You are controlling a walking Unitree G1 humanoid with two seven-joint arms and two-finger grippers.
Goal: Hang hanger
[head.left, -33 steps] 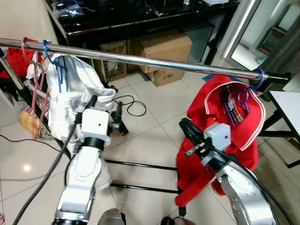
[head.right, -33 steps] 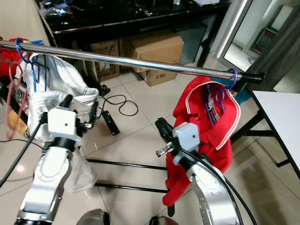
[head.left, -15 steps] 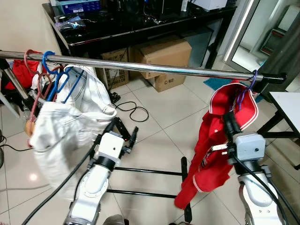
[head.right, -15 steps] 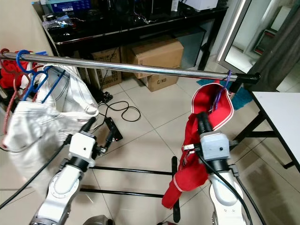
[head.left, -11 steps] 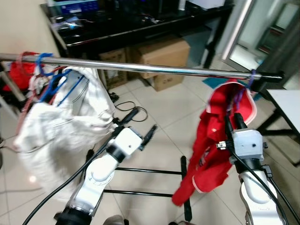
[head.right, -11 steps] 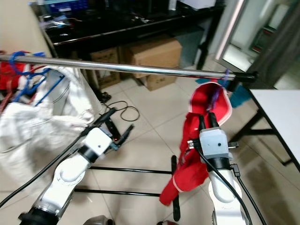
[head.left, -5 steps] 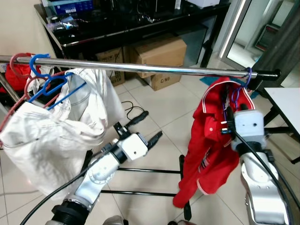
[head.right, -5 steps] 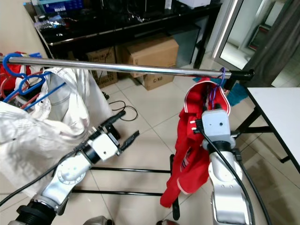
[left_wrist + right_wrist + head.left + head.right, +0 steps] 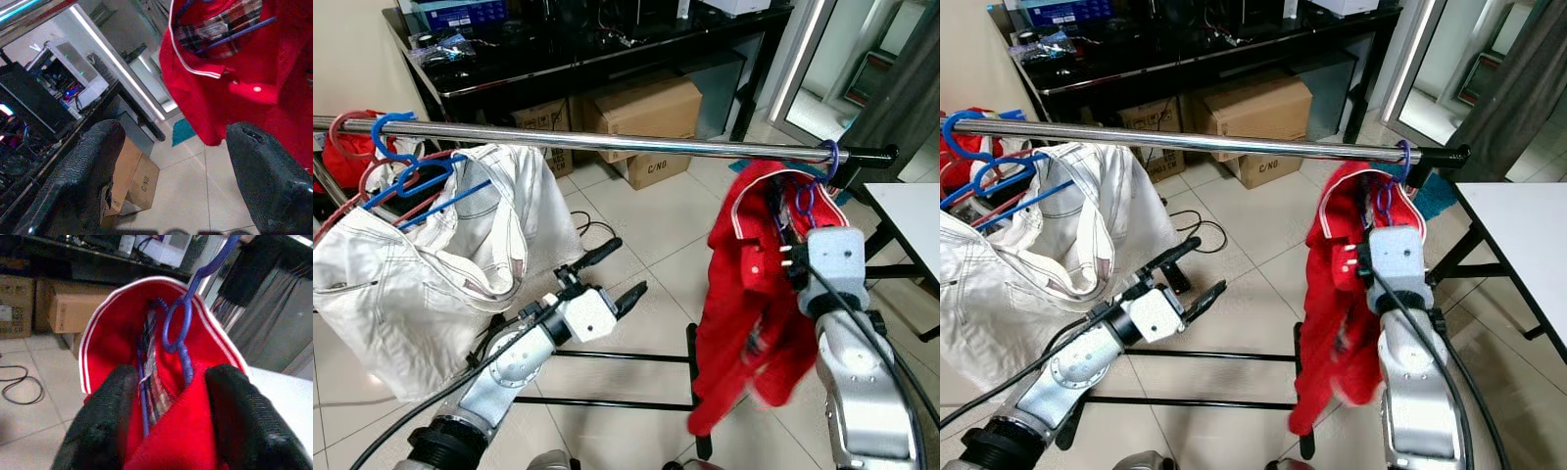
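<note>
Since half a second ago the red garment (image 9: 754, 313) has swung slightly sideways and blurs at its lower hem; the white garment (image 9: 421, 274) at the rail's left end hangs much as before. Purple hanger (image 9: 181, 340) carries the red garment, hook over the rail's right end, next to the black end cap. Right gripper (image 9: 168, 396) is raised just below that hook, fingers (image 9: 105, 418) spread either side of the hanger neck, apparently pressed into the collar, not clamped on anything. Left gripper (image 9: 612, 279) sits low under the rail's middle, fingers wide apart, holding nothing, pointing toward the red garment. Blue hangers (image 9: 406, 176) and a pink one bunch at the rail's left end above the white garment. Cardboard boxes (image 9: 651, 113) and a black desk (image 9: 607, 54) stand behind the rail; black rack feet (image 9: 607, 357) and a loose cable (image 9: 592, 230) lie on the pale tile floor (image 9: 646, 235) beneath it. White table (image 9: 1518, 245) stands right of the rail's end.
</note>
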